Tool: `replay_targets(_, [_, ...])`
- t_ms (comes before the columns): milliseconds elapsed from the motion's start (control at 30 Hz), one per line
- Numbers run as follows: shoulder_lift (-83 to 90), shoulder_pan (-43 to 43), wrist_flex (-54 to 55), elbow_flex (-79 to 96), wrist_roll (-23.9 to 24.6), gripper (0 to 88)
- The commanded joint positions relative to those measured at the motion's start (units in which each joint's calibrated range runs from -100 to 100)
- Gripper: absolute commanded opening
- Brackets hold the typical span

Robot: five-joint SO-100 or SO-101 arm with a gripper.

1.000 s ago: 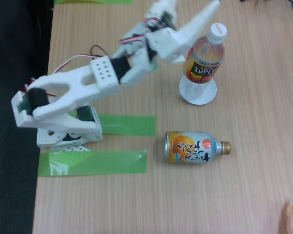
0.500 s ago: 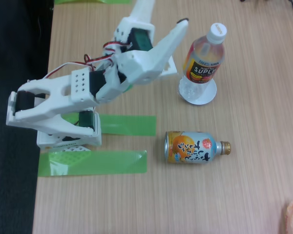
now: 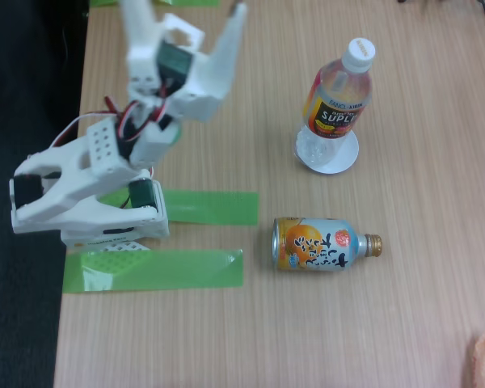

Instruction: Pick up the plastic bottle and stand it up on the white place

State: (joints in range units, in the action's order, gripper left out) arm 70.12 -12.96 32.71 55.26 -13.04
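Bottle (image 3: 338,95): upright on the white disc (image 3: 330,157), toward the worktop's far right.
Handling: looks light, thin-walled, slick; tall, so tippy.
Hold: best mid-body at the label.
Gripper (image 3: 190,8): jaws spread, empty, near the far left edge.

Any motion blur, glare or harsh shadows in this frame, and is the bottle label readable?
In the fixed view the gripper is smeared by motion blur at the top edge, while the plastic bottle on the white place is sharp enough to read "SUPLI". Lighting is even and soft; shadows on the table are faint. The orange can shows only mild sheen, no blown-out glare.
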Motion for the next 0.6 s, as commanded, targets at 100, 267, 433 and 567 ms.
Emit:
replay_targets(100, [5.94, -0.3, 0.51, 6.26, 3.99, 37.0])
replay_targets(267, [5.77, -0.22, 5.49, 14.41, 3.99, 37.0])
replay_targets(433, [5.86, 0.3, 13.73, 25.72, 3.99, 37.0])
replay_targets(567, [5.94, 0.37, 20.34, 32.33, 3.99, 37.0])
